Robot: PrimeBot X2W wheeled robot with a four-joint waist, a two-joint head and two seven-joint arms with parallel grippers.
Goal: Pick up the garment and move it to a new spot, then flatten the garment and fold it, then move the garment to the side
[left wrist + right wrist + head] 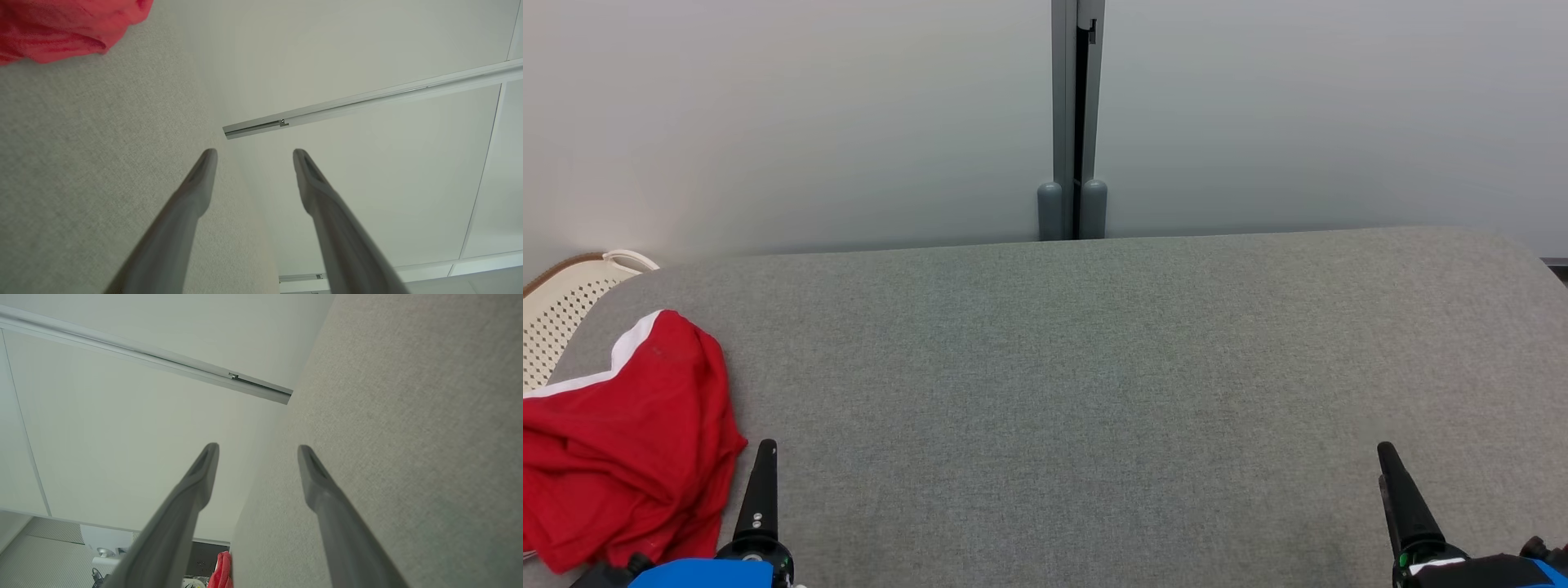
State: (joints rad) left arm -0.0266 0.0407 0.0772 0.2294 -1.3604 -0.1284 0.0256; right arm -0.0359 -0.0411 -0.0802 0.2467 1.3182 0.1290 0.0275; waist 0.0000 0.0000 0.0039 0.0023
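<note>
Garment (629, 441) on table (1094, 367), left end; basket (564, 310) behind.

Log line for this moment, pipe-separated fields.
stage: before pickup | crumpled red garment with white trim: on grey fabric-covered table, robot's left, untouched | left gripper: open, empty | right gripper: open, empty

Office-like room: pale partition panels (809, 122), grey felt table (1094, 367)

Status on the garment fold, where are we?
Done: nothing; the red garment lies crumpled at the left edge of the grey table. In hand: nothing; left gripper and right gripper stand open and empty. Left: pick up, move, flatten, fold, set aside.
</note>
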